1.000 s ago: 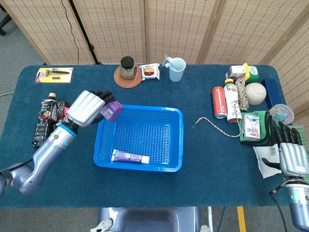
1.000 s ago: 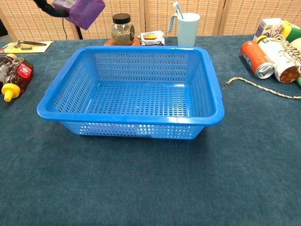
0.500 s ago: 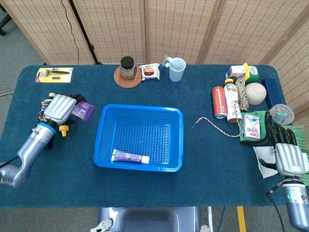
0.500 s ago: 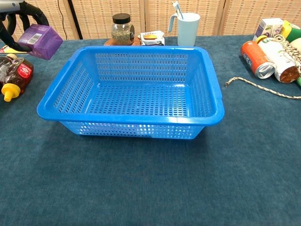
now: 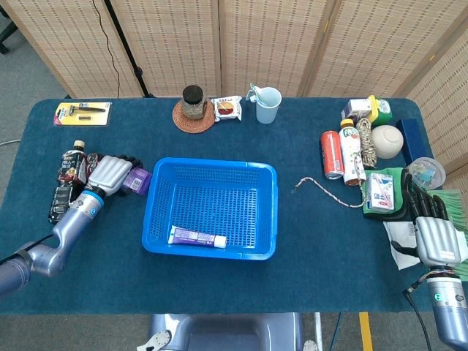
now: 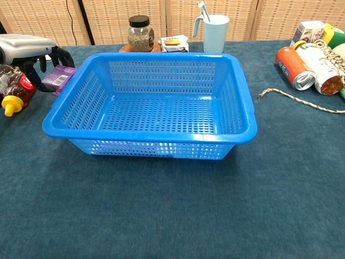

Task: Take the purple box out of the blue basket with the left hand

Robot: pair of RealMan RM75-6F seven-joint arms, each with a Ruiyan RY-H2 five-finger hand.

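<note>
The purple box lies low on the table just outside the left wall of the blue basket, and in the chest view the purple box sits beside the blue basket. My left hand holds the box, its dark fingers curled around it. In the chest view the left hand shows at the far left edge. Near the table's right front corner my right hand rests with its fingers stretched out and nothing in it.
A toothpaste tube lies inside the basket. Dark sauce bottles lie just left of my left hand. A jar, a cup, cans, a rope and other items stand at the back and right.
My left hand carried the purple box from over the basket's left rim out to the left, then lowered it onto the table beside the basket. The right hand stayed put.
</note>
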